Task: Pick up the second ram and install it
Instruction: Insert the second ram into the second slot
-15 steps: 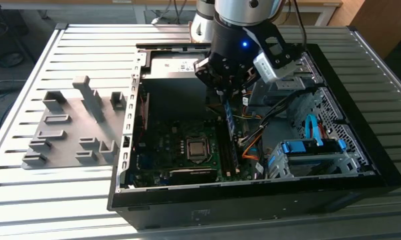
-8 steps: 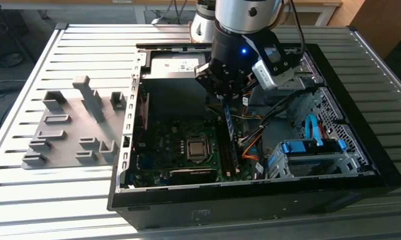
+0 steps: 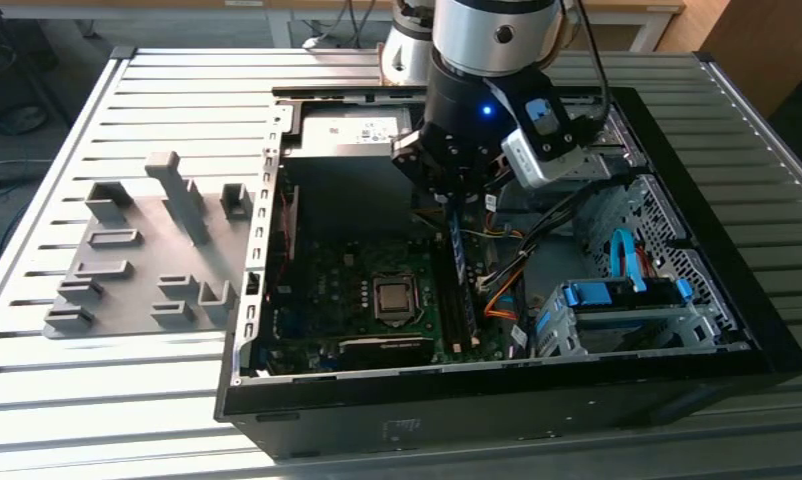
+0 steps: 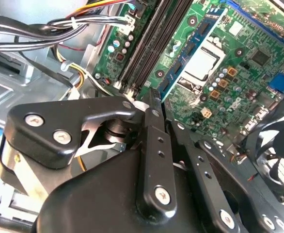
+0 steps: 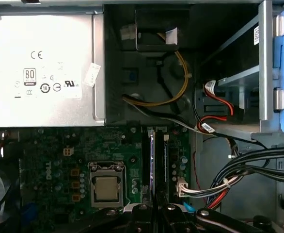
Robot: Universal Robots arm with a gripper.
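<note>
A: How is the gripper [image 3: 452,200] seen to stand?

B: It is lowered into the open computer case [image 3: 721,250], over the motherboard [image 3: 334,290]. In the second wrist view its fingers [image 4: 154,145] are drawn close together, and a thin blue-green edge is glimpsed between their tips. They are judged to be clamped on the second ram [image 3: 460,275], though the contact itself is largely hidden by the fingers.

A: And where is that stick placed?

B: In the exterior view it is seen standing on edge, running lengthwise below the gripper, just beside the CPU socket [image 3: 393,297] and in line with the memory slots [image 5: 157,160]. It is held by one end, presumably so that its long edge can be kept parallel to the slot. Whether it is fully seated cannot be told.

A: What is found around it?

B: A bundle of cables [image 5: 251,167] is routed along the far side of the slots, near but apart from the fingers. The power supply [image 5: 40,68] is set beyond the board's end, and a drive cage with bright-blue clips [image 3: 628,295] is seen toward the exterior view's right. A grey fixture tray [image 3: 141,260] lies on the table [image 3: 134,400], well apart from the case, at the exterior view's left.
</note>
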